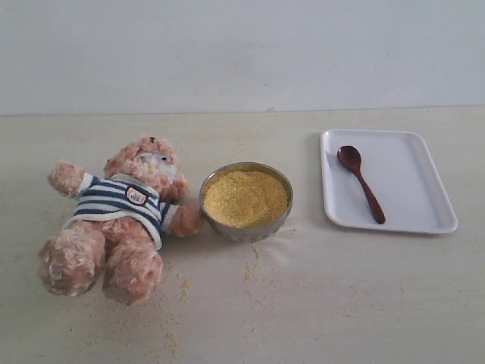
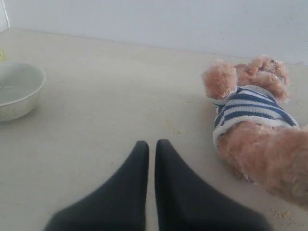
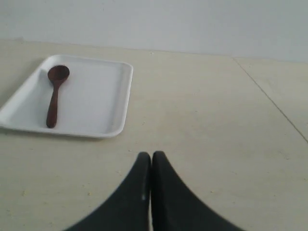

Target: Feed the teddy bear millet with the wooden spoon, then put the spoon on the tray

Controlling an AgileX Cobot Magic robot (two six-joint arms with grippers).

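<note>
Looking at two idle grippers here. Seeing the left gripper (image 2: 150, 144) pinched fully together, black fingers (image 2: 130, 192) side by side with only a thin seam between, gripping nothing, hanging over bare table (image 2: 96, 134). Ahead of it and off to one side, spotting the teddy bear (image 2: 250, 130) flat on its back in the striped shirt, close but not touching the fingertips. Off to the other side and further out, catching a pale speckled bowl (image 2: 19, 94) at the frame edge. Looks empty, maybe, hard to call from that angle.

Same deal with the right gripper (image 3: 151, 155): closed tight, empty, hovering over the table. Ahead of it and to one side, well apart, finding the tray (image 3: 96, 96) with the wooden spoon (image 3: 54, 98) lying flat inside, round end away from the gripper, handle tip pointing back toward it.

From the exterior view, placing the metal bowl (image 1: 250, 231) of millet (image 1: 245, 199) between the bear on the left gripper's side and the tray on the right gripper's side, rim touching the bear's paw, a clear gap from the tray. Filled nearly to the rim. Also noting loose grains (image 1: 178, 292) scattered on the table around the bear's legs and in front of the metal bowl.
</note>
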